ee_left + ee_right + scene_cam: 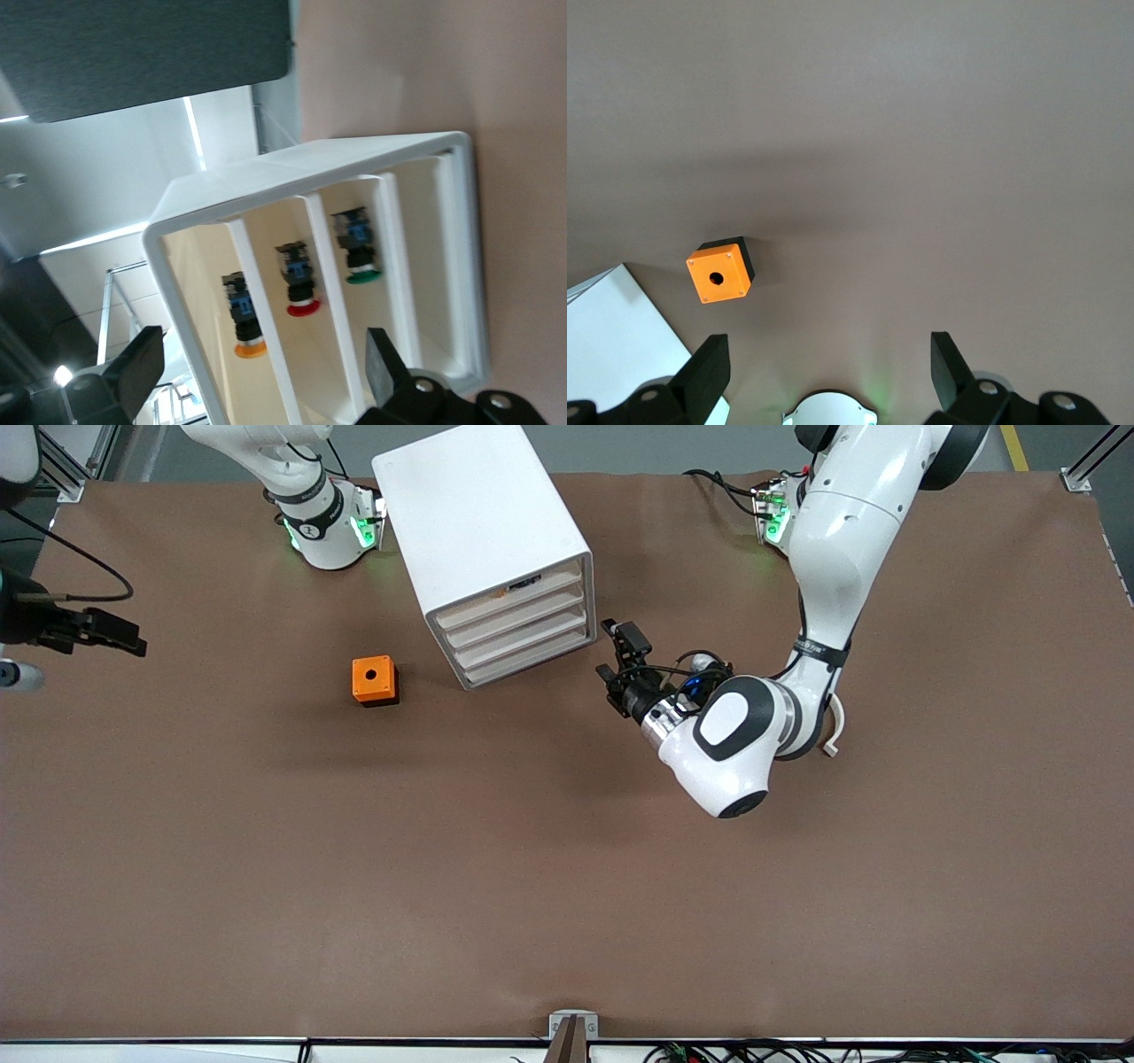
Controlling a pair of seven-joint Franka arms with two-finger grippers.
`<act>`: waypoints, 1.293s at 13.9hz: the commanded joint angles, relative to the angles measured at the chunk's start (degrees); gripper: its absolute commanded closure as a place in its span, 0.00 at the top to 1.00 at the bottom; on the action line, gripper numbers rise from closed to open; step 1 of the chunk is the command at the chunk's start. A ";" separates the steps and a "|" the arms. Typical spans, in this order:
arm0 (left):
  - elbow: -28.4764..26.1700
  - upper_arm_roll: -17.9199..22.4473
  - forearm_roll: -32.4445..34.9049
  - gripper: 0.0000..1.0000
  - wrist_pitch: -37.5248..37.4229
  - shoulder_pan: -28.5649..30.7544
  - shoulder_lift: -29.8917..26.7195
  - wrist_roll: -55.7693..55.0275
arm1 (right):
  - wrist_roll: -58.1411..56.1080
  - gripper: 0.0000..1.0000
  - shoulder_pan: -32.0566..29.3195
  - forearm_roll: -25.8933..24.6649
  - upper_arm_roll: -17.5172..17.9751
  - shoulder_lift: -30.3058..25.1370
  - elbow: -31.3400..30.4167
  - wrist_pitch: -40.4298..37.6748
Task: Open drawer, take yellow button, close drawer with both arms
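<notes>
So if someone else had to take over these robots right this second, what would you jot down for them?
Left hand: open, empty, raised beside the cabinet front, facing the drawers.
Right hand: open, empty, waiting at the right arm's end of the table.
Top drawer: shut or nearly so.
Button: orange-capped, inside the cabinet alongside a red and a green one.
Orange box: on the table by the cabinet.
Done: approach only. Left: open, take button, close.

Brown table w/ white cabinet, orange cube nearer front cam.
</notes>
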 commanded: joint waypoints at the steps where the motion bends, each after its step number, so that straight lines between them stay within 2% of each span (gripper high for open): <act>1: 1.55 -1.63 -2.34 1.00 -2.59 -0.03 1.69 -4.67 | -0.56 1.00 -1.74 -0.64 0.18 3.32 2.46 -0.44; 2: 1.55 -1.81 -2.44 0.92 -3.11 -0.29 2.04 -4.67 | -0.56 1.00 -1.92 -0.73 0.18 3.42 2.46 -0.27; 3: 1.55 -2.24 -2.44 0.71 -3.29 -0.55 2.31 -4.67 | -0.56 1.00 -1.75 -0.99 0.18 3.42 2.63 -0.35; 4: 1.55 -2.25 -2.44 0.61 -3.30 -0.64 2.48 -4.59 | -0.04 1.00 -1.40 -1.08 0.18 3.42 2.81 -0.53; 6: 1.46 -2.34 -2.52 0.56 -3.30 -1.87 3.27 -4.41 | 0.49 1.00 -1.48 -1.26 0.18 3.42 2.81 -0.62; 7: 1.46 -2.34 -2.53 0.48 -3.30 -2.66 3.36 -4.32 | 1.19 1.00 -1.57 -1.08 0.18 3.42 2.81 -0.53; 11: 1.11 -2.25 -2.35 0.46 -3.30 -5.47 3.63 -3.97 | 1.81 1.00 -1.22 -0.29 0.27 3.42 2.81 -0.26; 15: 0.67 -2.34 -1.82 0.46 -3.38 -7.49 3.80 -3.97 | 10.76 1.00 0.01 0.32 0.53 3.33 2.72 -0.88; 18: 0.58 -2.34 -1.82 0.47 -4.17 -9.52 3.80 -3.97 | 18.21 1.00 0.98 3.12 0.53 3.25 2.64 -1.05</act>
